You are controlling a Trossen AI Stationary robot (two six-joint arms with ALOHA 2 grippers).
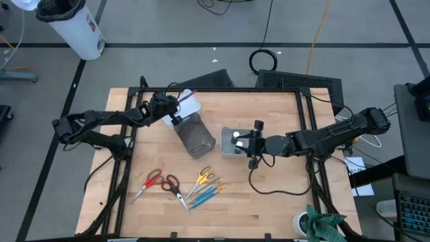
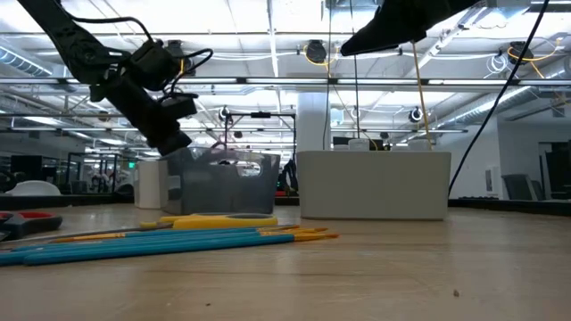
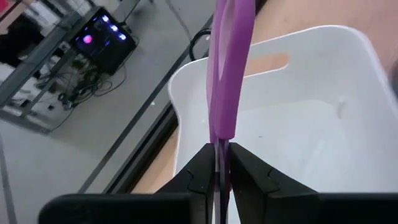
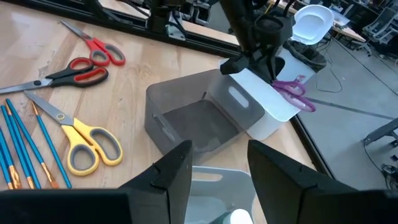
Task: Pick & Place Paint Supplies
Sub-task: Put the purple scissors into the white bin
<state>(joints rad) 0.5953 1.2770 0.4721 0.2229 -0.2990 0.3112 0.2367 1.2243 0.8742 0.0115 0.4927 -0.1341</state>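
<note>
The purple-handled scissors (image 3: 227, 74) are in my left gripper (image 3: 222, 171), which is shut on them above the white bin (image 3: 298, 74) at the table's far left. The same scissors (image 4: 292, 92) also show in the right wrist view. A grey bin (image 1: 195, 134) lies beside the white one. My right gripper (image 4: 217, 168) stands open over a pale bin (image 1: 227, 149) that holds white-capped bottles (image 1: 237, 138). Two red scissors (image 1: 161, 183), yellow scissors (image 1: 205, 177) and several blue brushes (image 1: 205, 195) lie flat on the near part of the table. My left gripper pinches the purple scissors at the blade end (image 3: 221, 148), just short of the handles, between its two fingers. The fingers slant down from the table's left and lie along the scissors. The handles (image 3: 231, 56) stick out ahead of the fingertips, lifted clear over the white bin.
Black frame rails (image 1: 222, 89) run along the table's far and side edges. A cable (image 1: 269, 188) trails over the wood near my right arm. Bare wood lies between the bins and the loose scissors and brushes.
</note>
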